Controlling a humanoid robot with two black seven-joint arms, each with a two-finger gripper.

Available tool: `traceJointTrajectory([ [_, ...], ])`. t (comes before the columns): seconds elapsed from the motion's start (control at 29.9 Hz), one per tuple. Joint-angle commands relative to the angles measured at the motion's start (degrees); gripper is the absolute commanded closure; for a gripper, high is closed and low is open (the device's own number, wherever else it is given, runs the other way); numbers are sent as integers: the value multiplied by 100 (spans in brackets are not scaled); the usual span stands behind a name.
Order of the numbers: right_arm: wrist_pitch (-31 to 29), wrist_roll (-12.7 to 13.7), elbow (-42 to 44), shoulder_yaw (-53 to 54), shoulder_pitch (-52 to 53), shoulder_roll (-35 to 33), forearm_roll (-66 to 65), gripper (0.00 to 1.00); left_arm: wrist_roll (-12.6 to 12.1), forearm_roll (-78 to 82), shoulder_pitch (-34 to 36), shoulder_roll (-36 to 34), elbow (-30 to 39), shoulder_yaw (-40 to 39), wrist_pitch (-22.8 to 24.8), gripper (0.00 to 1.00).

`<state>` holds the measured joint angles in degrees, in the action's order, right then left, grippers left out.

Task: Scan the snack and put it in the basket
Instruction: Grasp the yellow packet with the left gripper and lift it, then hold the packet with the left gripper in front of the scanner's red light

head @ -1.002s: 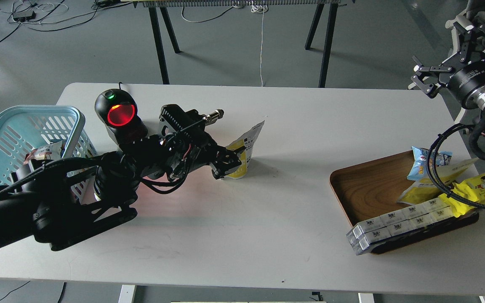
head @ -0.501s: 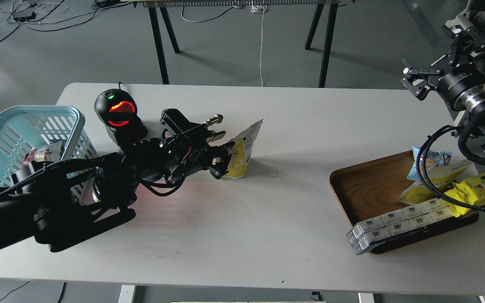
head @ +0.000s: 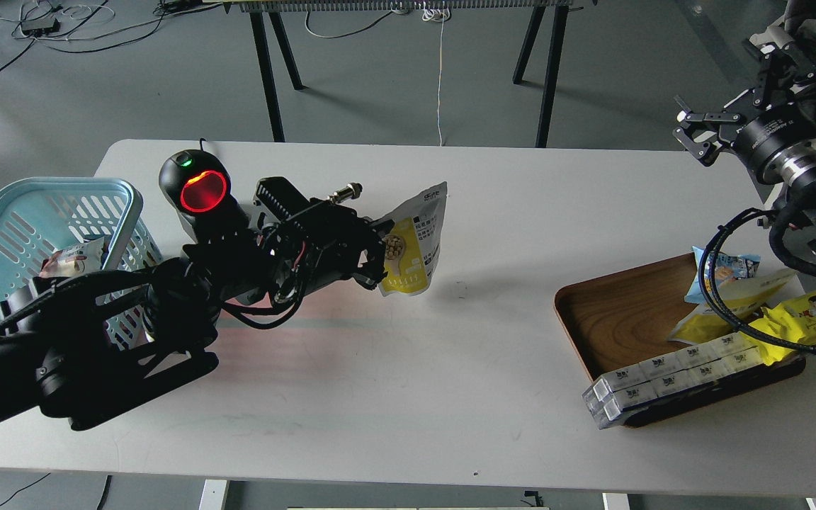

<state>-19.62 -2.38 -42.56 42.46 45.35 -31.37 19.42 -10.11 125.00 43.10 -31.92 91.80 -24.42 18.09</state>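
The snack (head: 416, 241) is a flat pouch with a white top, a yellow lower part and a spoon picture. My left gripper (head: 378, 256) is shut on its left edge and holds it tilted just above the table, to the right of the black scanner (head: 199, 193) with its red glowing window. The light blue basket (head: 32, 234) stands at the table's left edge, behind my left arm, with a packet inside. My right gripper (head: 697, 136) is open and empty, raised past the table's far right corner.
A brown wooden tray (head: 620, 312) at the right holds a bright yellow packet (head: 808, 312), a blue packet (head: 723, 269) and a row of small white boxes (head: 670, 375). Black cables hang over the tray's right side. Table legs stand behind the table.
My left gripper has lifted the snack off the table and turned its front toward me, drawing back slightly toward the scanner. My right gripper has sunk and shifted left a little.
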Motion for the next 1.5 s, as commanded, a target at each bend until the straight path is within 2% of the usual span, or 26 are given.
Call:
traceJointTrajectory([
  [0.0, -7, 0, -7, 8, 9, 0, 0, 3, 123, -98, 49, -524, 294, -422, 212, 100],
  [0.17, -7, 0, -7, 16, 26, 0, 0, 3, 404, -642, 93, -1350, 655, -871, 318, 100],
  [0.37, -7, 0, -7, 16, 61, 0, 0, 3, 492, -1812, 102, -2247, 831, -1267, 327, 100],
  [0.5, -7, 0, -7, 16, 70, 0, 9, 3, 800, -1848, 23, -2731, 857, -1162, 283, 100],
  [1.0, 19, 18, -7, -1, 149, 9, 0, 3, 844, -1708, 40, -2907, 857, -397, 327, 100],
  [1.2, 19, 18, -7, -10, 149, 9, 0, 3, 1134, -1181, 58, -2890, 866, -318, 608, 100],
  [1.47, 10, 18, -7, -10, 149, 9, 0, 3, 1187, -1004, 93, -2881, 866, -248, 749, 100],
])
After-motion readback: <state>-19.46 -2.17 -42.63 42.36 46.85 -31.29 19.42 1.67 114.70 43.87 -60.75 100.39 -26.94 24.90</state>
